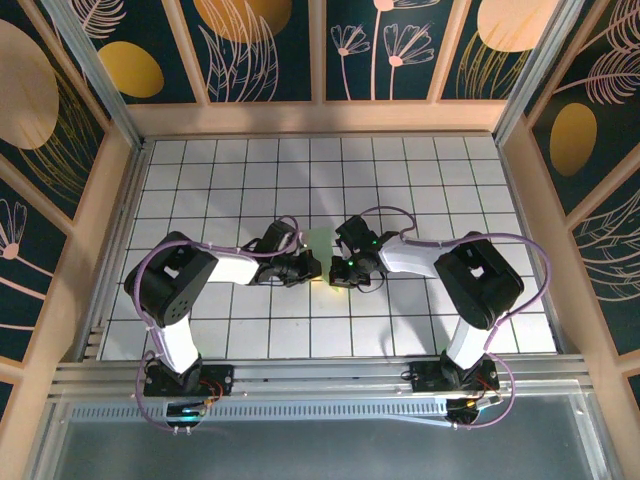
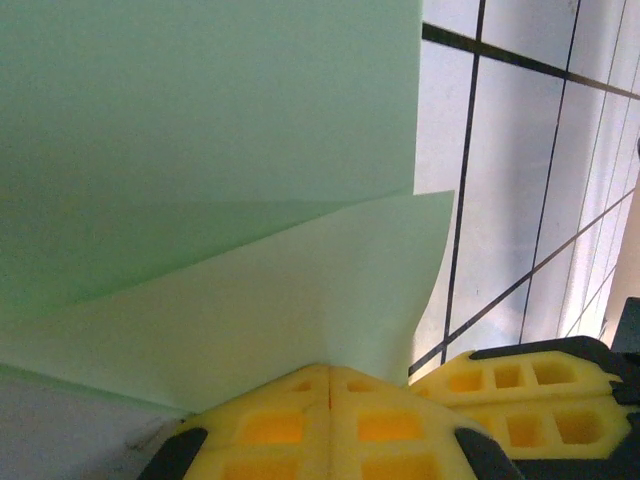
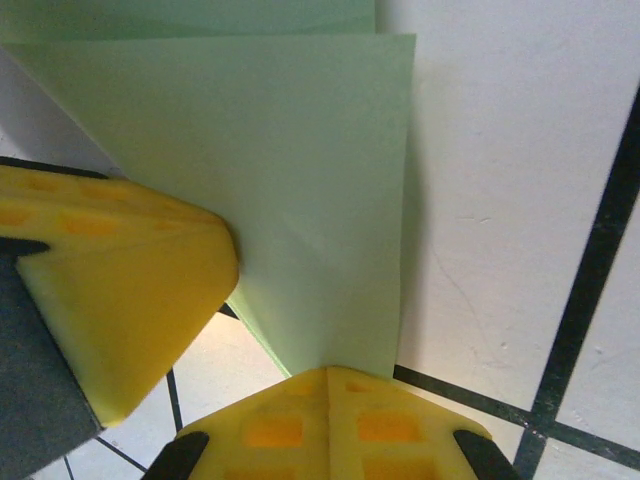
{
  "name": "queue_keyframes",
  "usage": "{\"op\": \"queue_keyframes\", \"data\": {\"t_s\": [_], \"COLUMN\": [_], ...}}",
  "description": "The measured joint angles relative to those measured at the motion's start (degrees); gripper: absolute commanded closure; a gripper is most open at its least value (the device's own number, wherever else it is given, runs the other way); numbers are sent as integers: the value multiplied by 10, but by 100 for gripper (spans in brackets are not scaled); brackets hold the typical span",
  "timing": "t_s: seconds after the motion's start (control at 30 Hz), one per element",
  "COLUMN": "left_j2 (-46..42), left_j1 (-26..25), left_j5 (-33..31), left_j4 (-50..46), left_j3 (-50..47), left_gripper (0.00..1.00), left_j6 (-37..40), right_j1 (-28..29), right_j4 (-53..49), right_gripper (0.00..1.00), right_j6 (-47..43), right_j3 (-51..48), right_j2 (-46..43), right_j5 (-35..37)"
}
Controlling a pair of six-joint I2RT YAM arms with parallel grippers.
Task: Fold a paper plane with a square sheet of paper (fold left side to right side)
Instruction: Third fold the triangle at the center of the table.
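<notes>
Pinching the square sheet of paper [image 1: 320, 240] at the middle of the top view, the right gripper [image 1: 342, 270] is clamped shut on its layered edge, while the left gripper moves shut over the fold. A clean fold likely needs the edges matched before any pressing. The white gridded tabletop [image 1: 420, 180] sits inside dark floral wall panels [image 1: 260, 50].
</notes>
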Motion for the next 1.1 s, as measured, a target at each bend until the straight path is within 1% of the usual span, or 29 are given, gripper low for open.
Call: {"op": "queue_keyframes", "data": {"t_s": [0.07, 0.3, 0.53, 0.6, 0.67, 0.77, 0.87, 0.93, 1.0, 1.1], "left_j2": [0, 0, -1, -7, -20, -60, -122, -147, -153, -136], "left_j1": [11, 80, 115, 120, 126, 136, 135, 122, 99, 61], "left_j5": [0, 4, 5, -5, -29, -63, -69, -63, -49, -31], "left_j4": [0, -1, -3, -9, -25, -51, -58, -56, -43, -31], "left_j3": [0, -1, -1, -1, -4, -27, -60, -70, -70, -60], "left_gripper": [100, 100, 100, 100, 100, 100, 100, 100, 100, 100], "left_j6": [0, 22, 46, 55, 67, 81, 85, 85, 85, 84], "right_j1": [0, 1, 1, 1, 1, 1, 1, 1, 1, 1], "right_j4": [0, 0, 0, 0, 0, 0, 0, 0, 0, 1], "right_gripper": [100, 100, 100, 100, 100, 100, 100, 100, 100, 100], "right_j6": [0, 0, 0, 0, 0, 0, 0, 0, 0, 0], "right_j3": [0, 0, 0, 0, 0, 0, 0, 0, -1, -1], "right_j2": [0, 0, 0, 0, 0, -1, -1, -1, -1, -1], "right_j5": [0, 1, 1, 1, 1, 1, 1, 1, 1, 1]}}
